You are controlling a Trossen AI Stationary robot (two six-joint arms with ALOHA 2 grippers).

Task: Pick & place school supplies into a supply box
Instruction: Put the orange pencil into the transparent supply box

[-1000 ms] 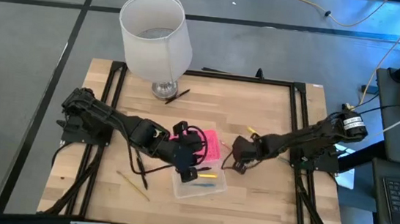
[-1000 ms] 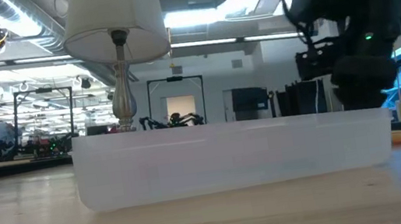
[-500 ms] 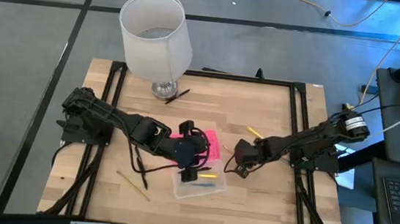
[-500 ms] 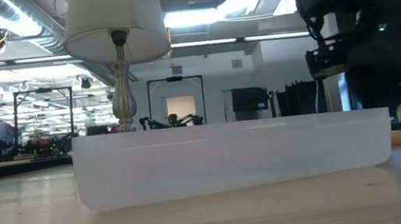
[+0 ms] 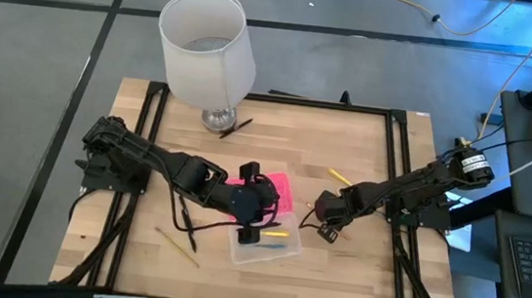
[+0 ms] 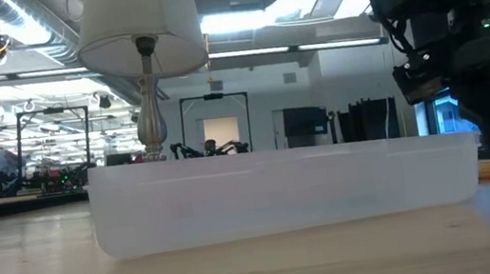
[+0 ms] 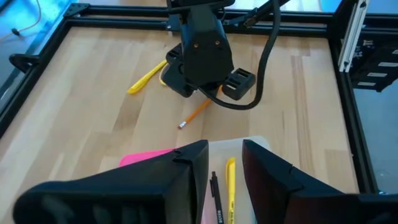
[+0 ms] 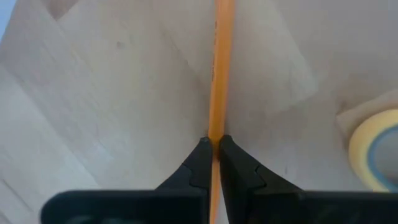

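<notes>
The supply box's clear base [image 5: 265, 245] sits near the table's middle, with the pink lid [image 5: 280, 184] lying open behind it. A black pen [image 7: 216, 198] and a yellow pen [image 7: 230, 180] lie inside. My left gripper [image 7: 222, 167] hovers open above the box. My right gripper [image 5: 323, 223] stands just right of the box, fingers down, shut on an orange pencil [image 7: 195, 114]. A yellow supply [image 7: 147, 77] lies beyond it. Another pencil [image 5: 176, 246] lies left of the box. My right gripper pinches the orange pencil's shaft [image 8: 216, 127] between its two fingertips, coming from above and pointing down, with the fingers across the pencil. In the left wrist view the pencil lies low along the table, its eraser end [image 7: 181, 125] pointing toward the box.
A white lampshade on a metal stand [image 5: 207, 50] stands at the far left of the table. A black metal frame [image 5: 393, 171] runs along the table's edges. A round yellowish thing [image 8: 375, 149] shows beside the pencil. The bare wood lies along the near edge.
My right gripper has moved toward the table's near edge and a little to the right, and has stayed low, its fingertips just above the tabletop beside the box. The left gripper has stayed over the box.
</notes>
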